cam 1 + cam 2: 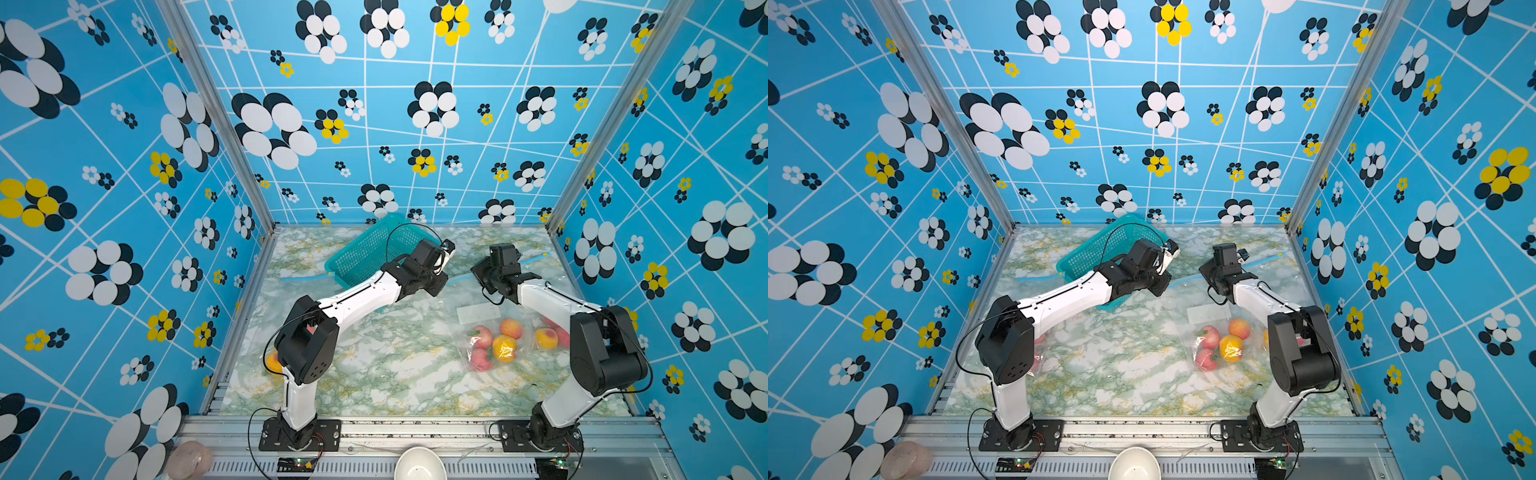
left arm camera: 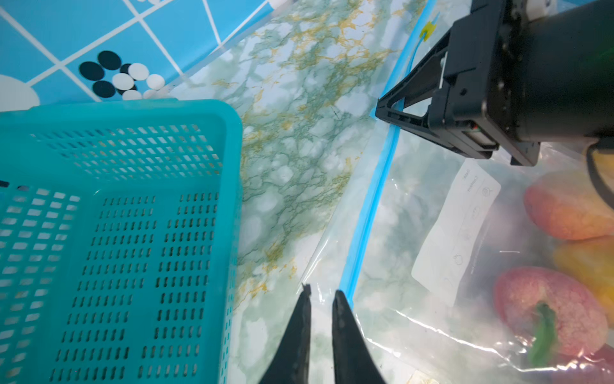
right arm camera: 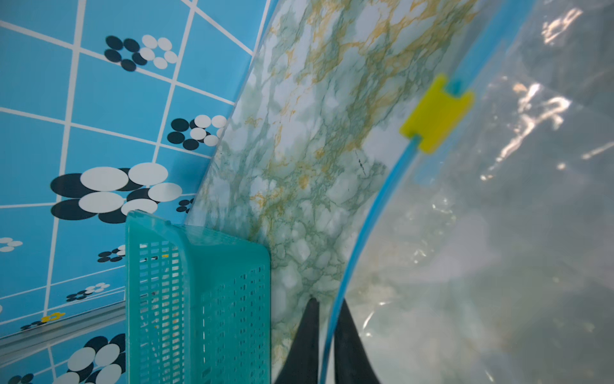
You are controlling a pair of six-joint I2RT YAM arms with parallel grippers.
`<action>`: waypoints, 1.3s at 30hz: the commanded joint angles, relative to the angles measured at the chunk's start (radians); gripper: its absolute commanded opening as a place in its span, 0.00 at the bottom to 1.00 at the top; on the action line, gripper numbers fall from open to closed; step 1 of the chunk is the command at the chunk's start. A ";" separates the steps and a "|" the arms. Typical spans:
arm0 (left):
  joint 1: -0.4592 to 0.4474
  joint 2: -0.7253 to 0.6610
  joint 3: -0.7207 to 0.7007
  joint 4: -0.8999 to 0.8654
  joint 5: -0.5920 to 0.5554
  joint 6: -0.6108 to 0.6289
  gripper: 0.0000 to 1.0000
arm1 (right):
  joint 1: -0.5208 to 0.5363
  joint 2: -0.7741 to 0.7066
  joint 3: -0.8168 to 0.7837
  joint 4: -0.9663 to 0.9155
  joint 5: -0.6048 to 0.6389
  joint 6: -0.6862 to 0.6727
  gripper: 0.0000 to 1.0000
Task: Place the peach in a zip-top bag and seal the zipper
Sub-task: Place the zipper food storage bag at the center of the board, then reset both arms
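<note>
A clear zip-top bag (image 1: 465,332) lies on the right of the marble table with several peaches (image 1: 511,328) inside; one pink peach (image 2: 548,319) has a green stem. Its blue zipper strip (image 2: 368,212) runs along the far edge, and the yellow slider (image 3: 437,113) sits towards the strip's right end. My left gripper (image 2: 322,294) stands narrowly open at the bag's left corner, beside the strip's end. My right gripper (image 3: 327,301) is also narrowly open, with the blue strip passing between its fingers. The left wrist view shows the right gripper (image 2: 380,113) further along the strip.
A teal mesh basket (image 1: 365,253) stands at the back, just left of both grippers. A second clear bag with fruit (image 1: 1038,357) lies under my left arm, its blue strip (image 1: 307,276) by the basket. A white bowl (image 1: 417,465) sits past the table's front rail.
</note>
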 commanded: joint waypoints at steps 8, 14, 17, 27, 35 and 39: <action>0.025 -0.091 0.016 -0.050 -0.064 -0.044 0.42 | -0.021 -0.006 0.132 0.009 -0.112 -0.138 0.46; 0.065 -0.212 -0.029 -0.069 -0.034 -0.132 0.69 | -0.080 -0.126 0.126 -0.101 -0.146 -0.270 0.55; 0.115 -0.278 -0.077 -0.095 -0.025 -0.178 0.99 | -0.088 -0.195 0.114 -0.203 -0.103 -0.436 0.86; 0.422 -0.520 -0.476 0.116 -0.141 -0.200 0.99 | -0.087 -0.385 -0.201 0.013 0.298 -0.973 1.00; 0.692 -0.597 -0.818 0.395 -0.161 -0.009 0.99 | -0.100 -0.345 -0.443 0.360 0.389 -1.031 1.00; 0.736 -0.588 -0.945 0.557 -0.100 -0.042 0.99 | -0.100 -0.293 -0.492 0.468 0.366 -1.058 0.99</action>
